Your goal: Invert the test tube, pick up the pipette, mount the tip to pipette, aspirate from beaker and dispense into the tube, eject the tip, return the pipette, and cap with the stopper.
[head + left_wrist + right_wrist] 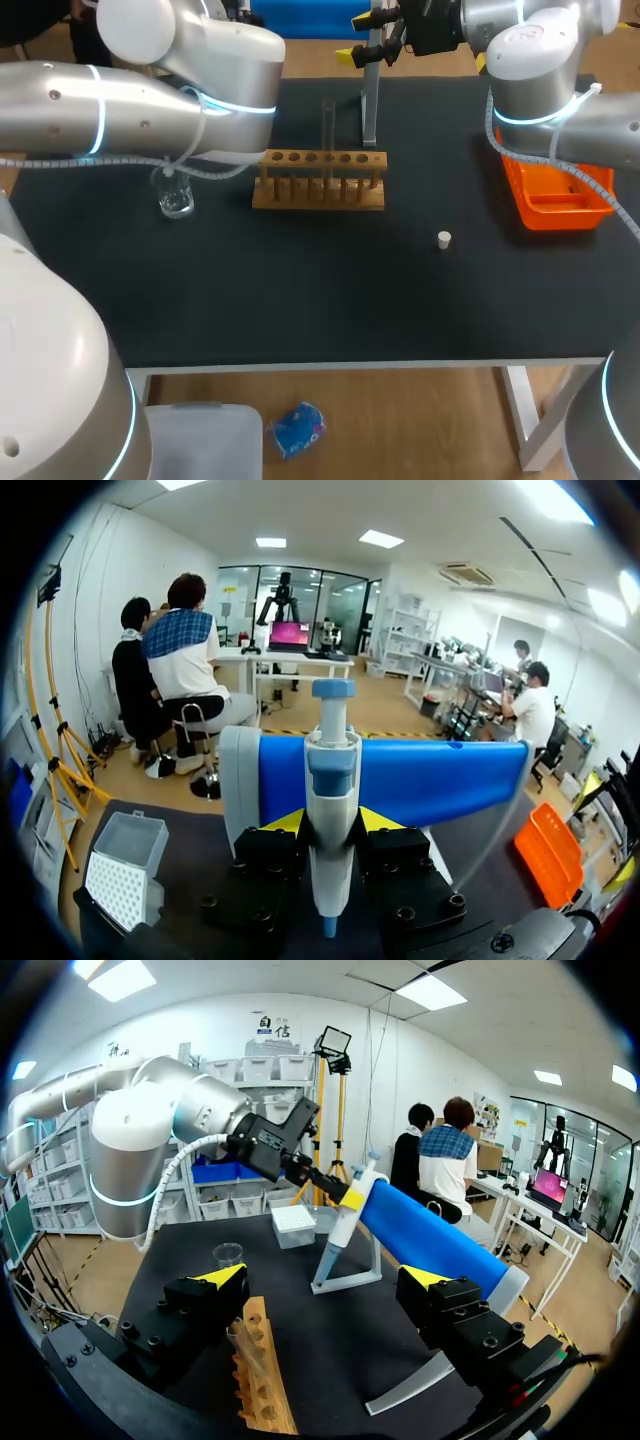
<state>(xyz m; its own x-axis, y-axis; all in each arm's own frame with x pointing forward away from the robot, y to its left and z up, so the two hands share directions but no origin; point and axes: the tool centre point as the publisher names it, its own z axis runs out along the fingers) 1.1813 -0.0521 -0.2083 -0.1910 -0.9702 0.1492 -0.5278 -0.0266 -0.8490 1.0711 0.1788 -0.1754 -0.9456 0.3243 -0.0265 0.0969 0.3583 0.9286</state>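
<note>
Black table [300, 300]. Wooden rack [318, 180] at centre, glass beaker [175, 195] well to its left. Small white stopper [444, 239] lies alone, right of centre. Orange tray [560, 212] at right edge. Pipette stand [369, 110] behind rack. Tip box [125, 865] near a back corner.

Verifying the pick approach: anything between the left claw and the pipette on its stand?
Nothing visible. The blue-and-white plastic pipette hangs on its grey stand, directly at the left claw, with no object between them. The claw grips it.
</note>
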